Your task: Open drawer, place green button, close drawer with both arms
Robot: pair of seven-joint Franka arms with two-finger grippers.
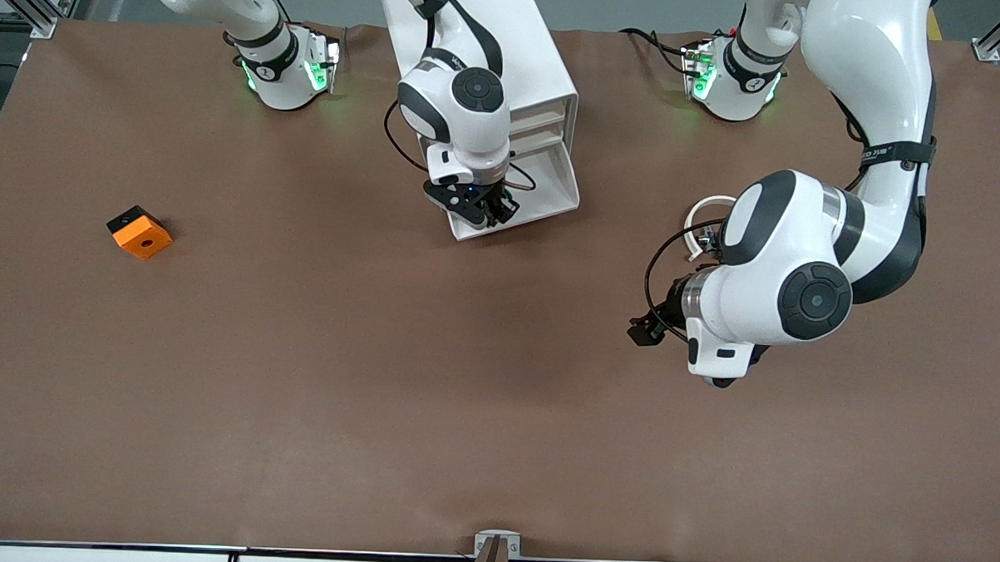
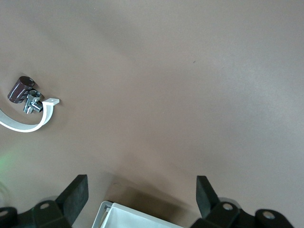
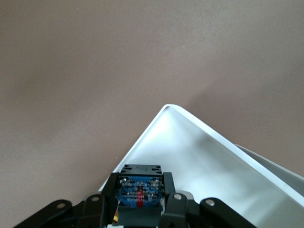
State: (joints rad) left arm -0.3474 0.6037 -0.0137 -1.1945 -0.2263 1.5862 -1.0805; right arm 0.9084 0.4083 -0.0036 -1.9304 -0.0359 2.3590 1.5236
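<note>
White plastic fills the lower part of the right wrist view — the pulled-out drawer [image 3: 213, 161] of the small cabinet [image 1: 507, 73], its bare floor directly under the right gripper [image 3: 141, 199]. That gripper is clamped on the button [image 3: 140, 187], and the coming move turns on this vertical relation: the part hangs just above the drawer's open tray, near the corner toward the right arm's end of the table, so a short descent and a release should set it inside. In the front view the right gripper [image 1: 479, 204] sits over the drawer's front lip [image 1: 510, 219], close to its edge, so a slight shift inward over the tray looks prudent to me.

What shows of the button is its dark blue base with metal terminals and a black collar around it, turned up toward the wrist camera; its long axis appears to run roughly vertical, with the cap pointing down and hidden.

Off toward the left arm's end of the table from the drawer, the left gripper [image 1: 650, 328] waits over bare tabletop, its fingers [image 2: 76, 192] spread wide and empty — well placed, I judge, to push the drawer shut afterwards. The right arm is plainly the nearer one.
</note>
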